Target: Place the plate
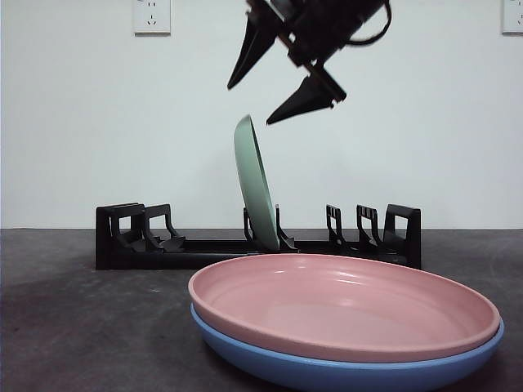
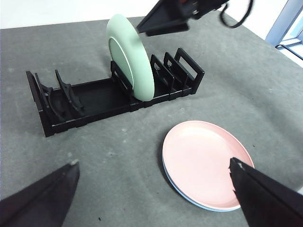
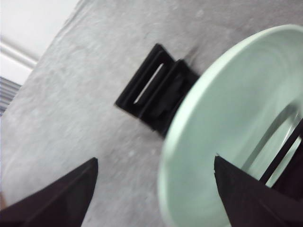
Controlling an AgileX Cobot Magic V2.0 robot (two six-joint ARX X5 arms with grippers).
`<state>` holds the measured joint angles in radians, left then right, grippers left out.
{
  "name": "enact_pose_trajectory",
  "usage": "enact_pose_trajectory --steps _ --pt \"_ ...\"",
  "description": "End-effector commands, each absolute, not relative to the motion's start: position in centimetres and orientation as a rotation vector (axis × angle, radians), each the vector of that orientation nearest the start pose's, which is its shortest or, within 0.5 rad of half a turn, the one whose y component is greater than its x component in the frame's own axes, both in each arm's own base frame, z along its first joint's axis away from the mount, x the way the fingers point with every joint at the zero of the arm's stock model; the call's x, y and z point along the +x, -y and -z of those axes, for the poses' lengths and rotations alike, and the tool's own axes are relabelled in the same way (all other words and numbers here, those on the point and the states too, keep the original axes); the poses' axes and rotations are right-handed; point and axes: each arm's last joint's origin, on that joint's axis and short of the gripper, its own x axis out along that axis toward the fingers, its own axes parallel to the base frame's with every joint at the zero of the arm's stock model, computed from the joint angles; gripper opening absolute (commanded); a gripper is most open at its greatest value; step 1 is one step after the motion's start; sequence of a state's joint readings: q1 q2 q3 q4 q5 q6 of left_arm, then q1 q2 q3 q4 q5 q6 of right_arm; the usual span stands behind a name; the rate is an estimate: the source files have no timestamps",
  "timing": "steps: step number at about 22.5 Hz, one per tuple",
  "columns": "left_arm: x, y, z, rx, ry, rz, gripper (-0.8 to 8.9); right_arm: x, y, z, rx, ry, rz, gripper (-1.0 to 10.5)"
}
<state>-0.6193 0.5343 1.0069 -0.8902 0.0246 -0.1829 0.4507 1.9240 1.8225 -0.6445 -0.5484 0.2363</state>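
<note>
On a grey table [image 2: 265, 85], a black dish rack [image 1: 131, 245] holds the green plate [image 1: 255, 184] upright in a middle slot, directly beneath the right end effector [image 1: 274, 77], jaws spread empty, while the left end effector [image 2: 156, 189] waits open, farther off.
</note>
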Motion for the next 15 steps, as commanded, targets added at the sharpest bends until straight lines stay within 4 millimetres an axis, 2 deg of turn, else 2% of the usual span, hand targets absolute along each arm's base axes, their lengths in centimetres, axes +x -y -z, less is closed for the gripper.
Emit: enact_pose_trajectory --steps 1,3,6,9,12,15 --pt "5.6 4.1 -36.8 -0.045 -0.444 0.600 5.00 39.0 -20.8 -31.6 0.234 -0.859 -0.872 3.8" --pt "5.6 4.1 -36.8 -0.043 -0.451 0.599 5.00 39.5 -21.1 -31.1 0.234 -0.846 -0.876 2.6" --pt "5.6 4.1 -36.8 -0.043 -0.451 0.599 5.00 39.8 -21.5 -30.6 0.249 -0.850 -0.879 2.3" --pt "5.6 4.1 -36.8 -0.043 -0.452 0.599 4.99 40.1 -21.6 -29.8 0.263 -0.877 -0.883 1.2" --pt "5.6 4.1 -36.7 -0.040 -0.456 0.599 5.00 40.1 -21.8 -29.8 0.263 -0.870 -0.893 0.1" --pt "5.6 4.1 -36.7 -0.039 -0.458 0.599 4.99 40.1 -21.7 -29.9 0.292 -0.879 -0.883 0.1"
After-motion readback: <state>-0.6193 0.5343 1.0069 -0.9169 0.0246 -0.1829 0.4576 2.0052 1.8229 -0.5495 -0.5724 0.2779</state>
